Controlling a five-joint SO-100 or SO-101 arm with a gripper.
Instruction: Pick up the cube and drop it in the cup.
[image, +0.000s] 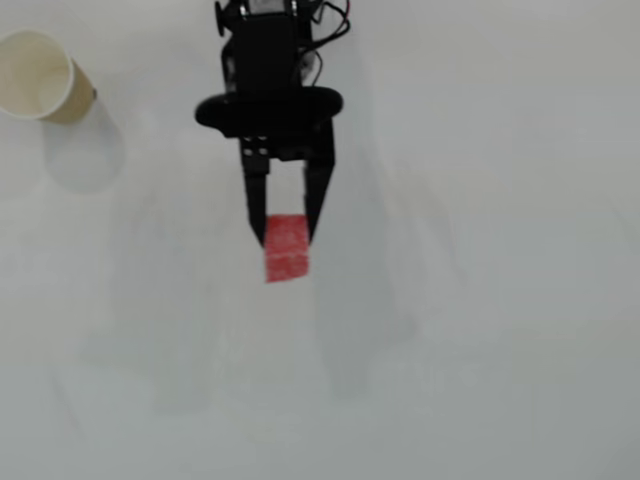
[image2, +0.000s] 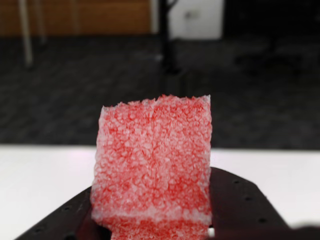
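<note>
gripping the cube between its two black fingers, the pincer reaches down the overhead view over the white worktop; the cup stands well apart at the upper left, its mouth open

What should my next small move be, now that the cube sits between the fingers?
Probably swing the arm toward the cup, which stands at the overhead view's upper left, far from the gripper. The cube looks clamped between the fingers, and the wrist view shows it held up against the room beyond the table, so it seems lifted. Keep the grip shut.
</note>
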